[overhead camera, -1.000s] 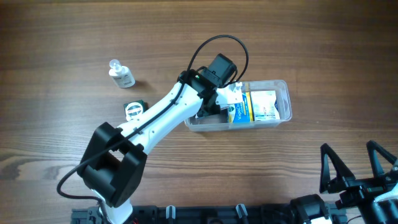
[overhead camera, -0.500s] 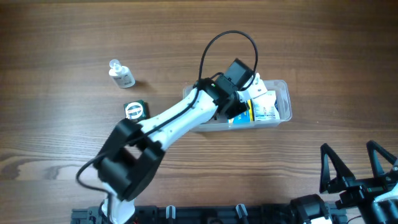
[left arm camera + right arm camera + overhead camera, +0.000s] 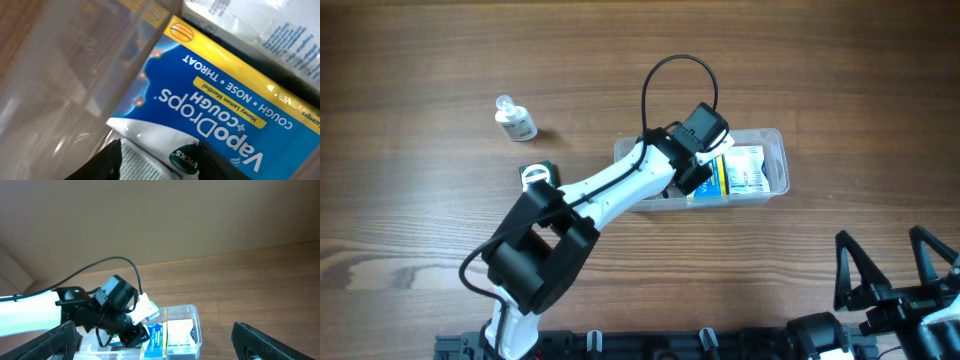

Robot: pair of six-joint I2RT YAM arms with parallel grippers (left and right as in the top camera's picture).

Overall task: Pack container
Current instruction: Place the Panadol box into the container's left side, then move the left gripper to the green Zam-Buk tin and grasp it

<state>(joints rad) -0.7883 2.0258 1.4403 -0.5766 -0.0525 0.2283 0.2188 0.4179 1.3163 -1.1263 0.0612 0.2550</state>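
Observation:
The clear plastic container (image 3: 777, 140) sits right of centre on the wooden table and also shows in the right wrist view (image 3: 196, 314). Inside it a blue VapoDrops box (image 3: 709, 180) stands beside a white box (image 3: 748, 170). My left gripper (image 3: 698, 176) reaches down into the container. In the left wrist view its fingers (image 3: 160, 161) are part open above the white end of the blue VapoDrops box (image 3: 210, 100). My right gripper (image 3: 885, 265) is open and empty at the near right, away from the container, with its fingers wide apart (image 3: 155, 335).
A small white bottle (image 3: 515, 120) stands at the far left. A small dark green box (image 3: 536, 176) lies left of the container, beside my left arm. The table's near edge runs along the bottom of the overhead view.
My left wrist swung right over the container, then drew back a little and dropped lower. The blue box stays inside the container. The right arm has not moved.

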